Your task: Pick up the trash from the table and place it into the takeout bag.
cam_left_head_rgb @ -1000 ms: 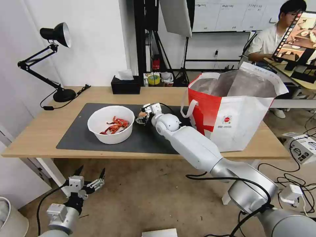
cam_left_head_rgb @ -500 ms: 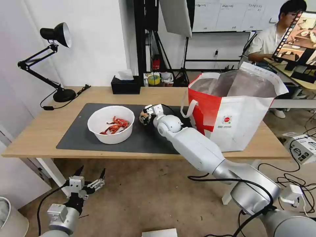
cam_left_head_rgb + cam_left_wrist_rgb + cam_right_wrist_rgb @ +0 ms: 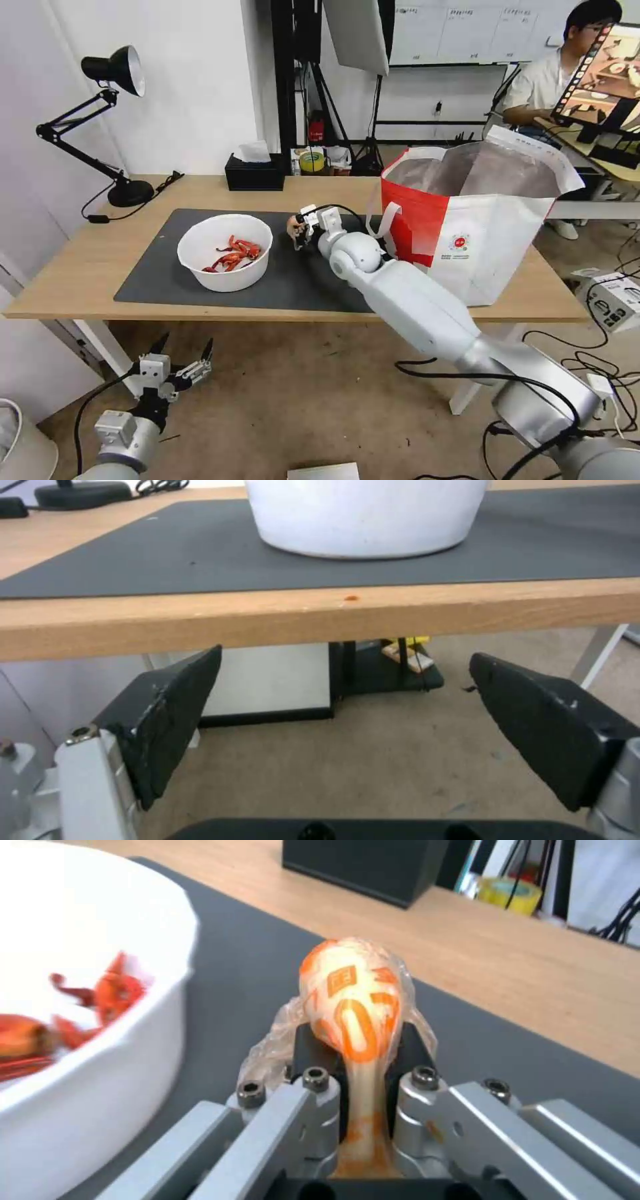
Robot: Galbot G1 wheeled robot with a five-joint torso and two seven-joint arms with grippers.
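Note:
My right gripper (image 3: 297,231) is shut on a tan plastic-wrapped lump of trash (image 3: 292,227) with orange print, held just above the dark grey mat (image 3: 287,280) between the bowl and the bag. The right wrist view shows the lump (image 3: 353,1005) pinched between the black fingers (image 3: 313,1050). A white round bowl (image 3: 225,251) with red-orange shells sits on the mat's left half. At the table's right end stands the white-and-red takeout bag (image 3: 477,223), open at the top. My left gripper (image 3: 181,353) hangs open below the table's front edge (image 3: 320,615).
A black tissue box (image 3: 254,175) and a black desk lamp (image 3: 107,120) stand at the back of the table (image 3: 87,267). Cables and a white box lie on the floor at the right. A person sits at a desk behind the bag.
My right gripper has lifted the wrapped lump off the mat and carried it a little up and toward the bag. The left arm has stayed put.

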